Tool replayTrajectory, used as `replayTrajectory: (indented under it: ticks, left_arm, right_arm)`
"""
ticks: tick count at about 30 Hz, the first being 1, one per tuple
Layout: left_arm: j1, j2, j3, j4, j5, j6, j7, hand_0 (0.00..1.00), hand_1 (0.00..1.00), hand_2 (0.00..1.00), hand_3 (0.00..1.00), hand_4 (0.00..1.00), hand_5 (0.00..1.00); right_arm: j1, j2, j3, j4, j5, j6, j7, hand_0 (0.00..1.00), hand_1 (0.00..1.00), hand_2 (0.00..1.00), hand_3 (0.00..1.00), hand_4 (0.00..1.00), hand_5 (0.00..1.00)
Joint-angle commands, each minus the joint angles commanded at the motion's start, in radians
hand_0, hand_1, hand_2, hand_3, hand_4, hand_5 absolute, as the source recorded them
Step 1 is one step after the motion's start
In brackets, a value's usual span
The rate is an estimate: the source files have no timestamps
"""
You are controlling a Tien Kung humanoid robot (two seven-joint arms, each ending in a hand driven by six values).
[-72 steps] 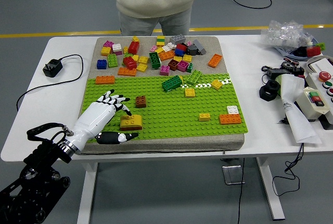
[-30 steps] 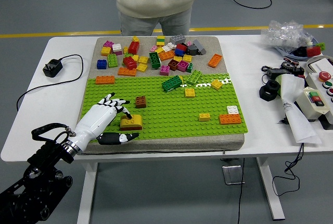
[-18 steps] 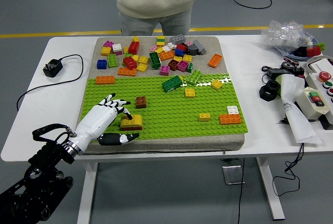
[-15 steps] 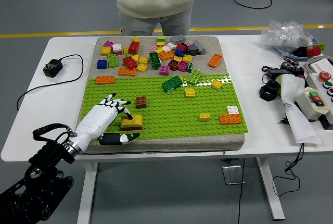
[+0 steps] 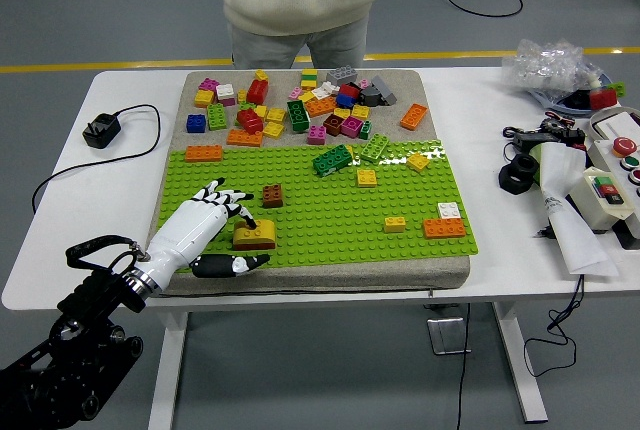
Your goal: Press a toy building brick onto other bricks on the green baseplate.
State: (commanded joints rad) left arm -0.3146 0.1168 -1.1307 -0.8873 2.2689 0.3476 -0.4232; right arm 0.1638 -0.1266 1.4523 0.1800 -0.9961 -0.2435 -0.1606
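Head view, looking down over the white table (image 5: 110, 185): my left hand (image 5: 205, 230) lies on the near-left part of the green baseplate (image 5: 320, 205), palm down, fingers (image 5: 232, 195) fanned and loosely bent. One fingertip rests on top of the yellow brick (image 5: 254, 236), which sits on a brown one on the plate just right of my palm. My thumb (image 5: 228, 266) stretches out low along the plate's near edge, just below that brick — I cannot tell whether it touches it. I close around nothing; it is a press from above, not a grasp. My right hand is nowhere to be seen.

Another brown brick (image 5: 271, 195) stands on the plate just beyond the yellow one, apart from it. Farther right on the plate sit a small yellow brick (image 5: 395, 223), and an orange brick (image 5: 442, 227) with a white brick (image 5: 449, 210) against its far side. Near the plate's far edge lie a dark green brick (image 5: 331, 159), another yellow one (image 5: 366, 177), and at far left an orange one (image 5: 204, 153).

Beyond the plate, on the grey mat (image 5: 300, 275), a loose pile of bricks (image 5: 300, 108) in many colours is scattered. A person (image 5: 298, 0) in a cream top stands at the far side — no hands showing. A black plug (image 5: 101, 130) with its cord lies at the table's left; a controller box (image 5: 615, 180) and black parts crowd the right end.
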Motion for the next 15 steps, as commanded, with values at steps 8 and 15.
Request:
replayTrajectory:
  ticks: [8, 15]
  left_arm:
    - [0.001, 0.0, 0.0, -0.004, 0.0, -0.002, -0.001, 0.998, 0.889, 0.87, 0.561, 0.903, 0.675]
    - [0.001, 0.005, -0.005, -0.006, 0.0, -0.006, -0.002, 0.998, 0.89, 0.869, 0.559, 0.901, 0.671]
  right_arm:
    - [0.0, 0.0, 0.0, 0.0, 0.0, -0.001, 0.001, 0.803, 0.732, 0.755, 0.741, 0.998, 0.669]
    - [-0.001, -0.001, 0.0, 0.0, -0.001, 0.0, 0.0, 0.803, 0.729, 0.755, 0.742, 0.998, 0.669]
